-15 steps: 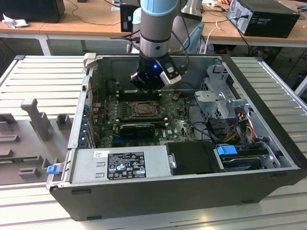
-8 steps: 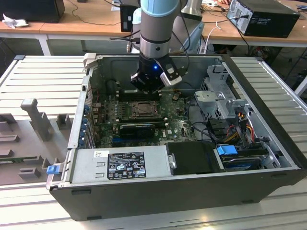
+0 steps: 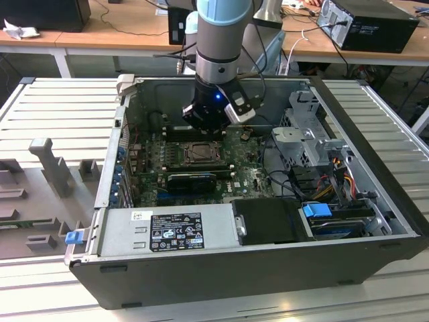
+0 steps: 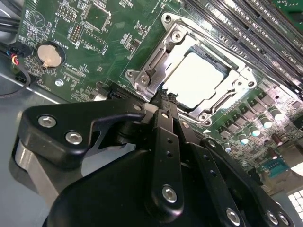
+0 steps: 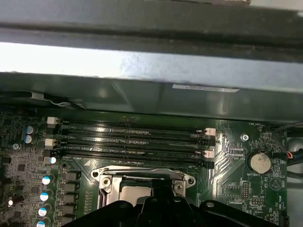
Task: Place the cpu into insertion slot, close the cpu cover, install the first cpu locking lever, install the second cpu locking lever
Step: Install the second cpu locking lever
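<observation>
The cpu (image 4: 196, 78) lies flat in the insertion slot (image 4: 236, 82), its pale face showing through the cut-out of the silvery cpu cover (image 4: 158, 54), which lies down over it. My gripper (image 4: 164, 98) is shut with nothing between the fingers, its tips right at the socket's edge on the side toward the case's back wall. In the exterior view the gripper (image 3: 204, 126) hangs just above the back edge of the insertion slot (image 3: 199, 154), inside the open computer case. In the first wrist view the cpu cover (image 5: 142, 174) and the cpu (image 5: 135, 191) sit just beyond the gripper's black body.
Long black memory slots (image 5: 132, 139) run beside the socket, with the case wall (image 5: 151, 61) behind them. A coin battery (image 4: 49, 54) sits on the green board. A black card (image 3: 191, 180), a power supply (image 3: 167, 231), cables and drive bays (image 3: 322, 154) crowd the case.
</observation>
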{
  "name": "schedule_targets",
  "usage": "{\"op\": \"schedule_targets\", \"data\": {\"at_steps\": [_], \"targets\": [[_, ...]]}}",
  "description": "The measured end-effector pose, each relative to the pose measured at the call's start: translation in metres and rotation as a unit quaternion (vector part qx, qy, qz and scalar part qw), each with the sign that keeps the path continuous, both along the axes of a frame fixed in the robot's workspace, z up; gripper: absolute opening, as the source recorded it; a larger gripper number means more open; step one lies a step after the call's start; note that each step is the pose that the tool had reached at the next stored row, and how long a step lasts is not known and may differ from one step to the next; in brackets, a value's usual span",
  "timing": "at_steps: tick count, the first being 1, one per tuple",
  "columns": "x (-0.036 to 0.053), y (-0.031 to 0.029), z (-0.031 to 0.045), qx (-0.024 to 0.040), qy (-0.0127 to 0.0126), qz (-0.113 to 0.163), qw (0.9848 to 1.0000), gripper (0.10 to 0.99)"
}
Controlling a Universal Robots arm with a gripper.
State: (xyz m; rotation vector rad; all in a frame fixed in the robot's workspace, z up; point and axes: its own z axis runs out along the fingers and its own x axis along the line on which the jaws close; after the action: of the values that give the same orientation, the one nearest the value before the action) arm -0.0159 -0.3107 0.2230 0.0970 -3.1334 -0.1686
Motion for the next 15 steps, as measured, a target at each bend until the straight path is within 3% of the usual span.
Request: {"op": "schedule_targets", "data": {"at_steps": [7, 15], "targets": [[0.0000, -0.0001, 0.0027, 0.0000, 0.0000, 0.000, 1.0000, 0.106], [0.0001, -0.0064, 0.0027, 0.0000, 0.0000, 0.000, 1.0000, 0.106]]}}
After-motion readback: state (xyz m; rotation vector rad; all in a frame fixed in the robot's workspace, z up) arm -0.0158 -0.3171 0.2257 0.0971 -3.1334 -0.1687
